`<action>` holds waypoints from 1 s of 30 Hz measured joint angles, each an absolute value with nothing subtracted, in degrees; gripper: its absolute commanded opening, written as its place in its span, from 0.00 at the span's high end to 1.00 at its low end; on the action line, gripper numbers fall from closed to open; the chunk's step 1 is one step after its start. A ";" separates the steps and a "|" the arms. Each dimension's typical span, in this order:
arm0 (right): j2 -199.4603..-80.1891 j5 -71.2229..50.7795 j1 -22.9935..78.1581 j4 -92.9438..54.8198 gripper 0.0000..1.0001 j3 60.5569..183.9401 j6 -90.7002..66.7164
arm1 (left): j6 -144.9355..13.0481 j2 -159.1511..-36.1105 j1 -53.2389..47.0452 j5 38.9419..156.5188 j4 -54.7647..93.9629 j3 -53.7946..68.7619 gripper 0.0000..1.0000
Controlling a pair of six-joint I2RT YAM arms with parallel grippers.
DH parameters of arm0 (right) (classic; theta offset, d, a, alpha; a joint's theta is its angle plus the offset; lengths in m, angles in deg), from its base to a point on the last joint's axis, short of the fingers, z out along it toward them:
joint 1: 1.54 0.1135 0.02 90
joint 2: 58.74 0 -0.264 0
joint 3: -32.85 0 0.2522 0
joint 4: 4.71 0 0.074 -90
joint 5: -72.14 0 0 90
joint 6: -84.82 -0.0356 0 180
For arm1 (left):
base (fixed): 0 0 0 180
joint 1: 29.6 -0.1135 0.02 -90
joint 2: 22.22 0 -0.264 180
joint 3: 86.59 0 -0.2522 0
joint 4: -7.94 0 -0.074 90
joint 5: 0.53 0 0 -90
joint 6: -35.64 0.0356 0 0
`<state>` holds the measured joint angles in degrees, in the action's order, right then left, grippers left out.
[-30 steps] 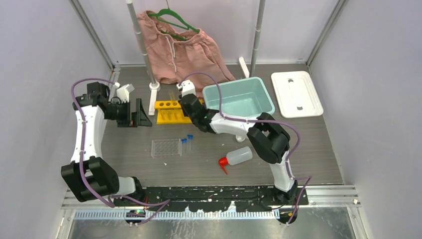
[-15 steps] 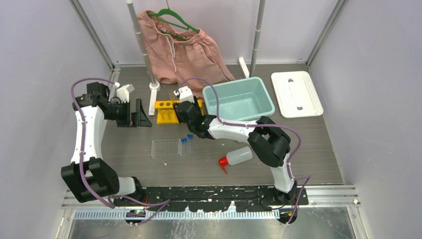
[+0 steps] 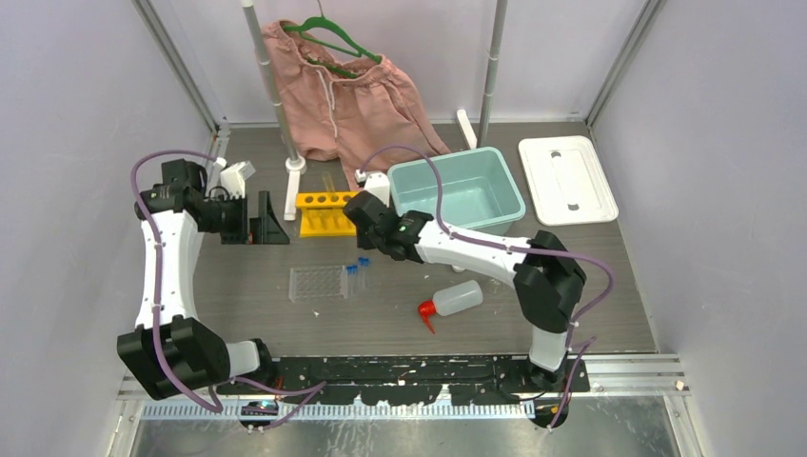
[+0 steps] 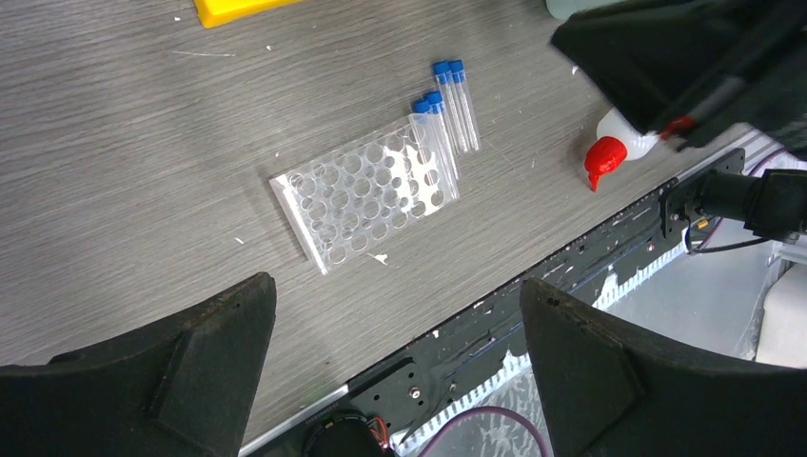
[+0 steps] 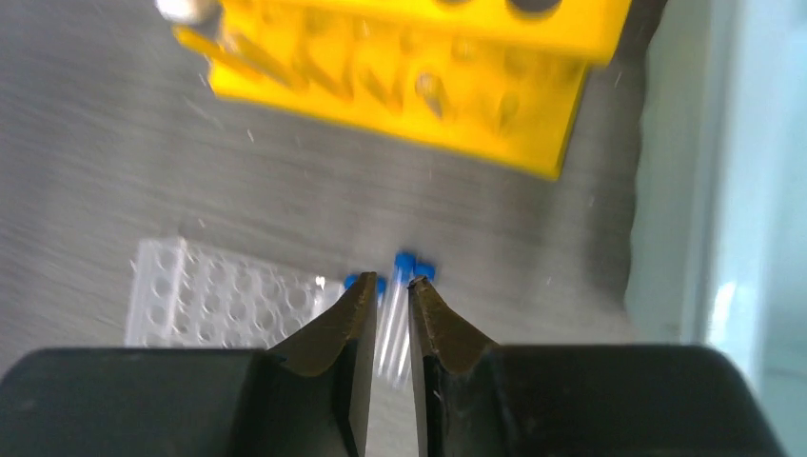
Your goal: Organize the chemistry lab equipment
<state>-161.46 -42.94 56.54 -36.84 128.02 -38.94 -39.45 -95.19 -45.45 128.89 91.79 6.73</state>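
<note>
Several blue-capped vials lie on the table next to the clear rack. They also show in the left wrist view, as does the rack. My right gripper hovers just above the vials, empty, its jaws a narrow gap apart. The yellow rack stands behind it. The white squeeze bottle with its red nozzle lies on its side at the front. My left gripper is wide open and empty at the far left.
A teal bin stands right of the yellow rack, with its white lid further right. Pink shorts on a green hanger hang from a pole at the back. The black rail runs along the table's near edge.
My right gripper has moved from the yellow rack forward, to above the blue-capped vials. The left arm has barely moved.
</note>
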 measured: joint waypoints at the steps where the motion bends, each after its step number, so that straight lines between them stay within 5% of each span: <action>1: -162.36 -41.46 56.52 -38.48 0.76 128.02 -40.25 | -39.45 -94.91 -45.45 128.89 91.83 6.84 0.00; 25: -175.82 -33.28 57.00 -45.08 0.68 128.83 -47.48 | -39.16 -93.66 -45.45 127.14 92.20 7.23 0.00; 30: -176.02 -33.65 57.00 -45.16 0.80 129.00 -47.53 | -39.16 -93.64 -45.45 127.14 92.18 7.34 0.00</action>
<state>-176.02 -33.65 57.00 -45.16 129.00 -47.53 -39.16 -93.64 -45.45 127.14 92.18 7.34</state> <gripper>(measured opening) 0.291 0.995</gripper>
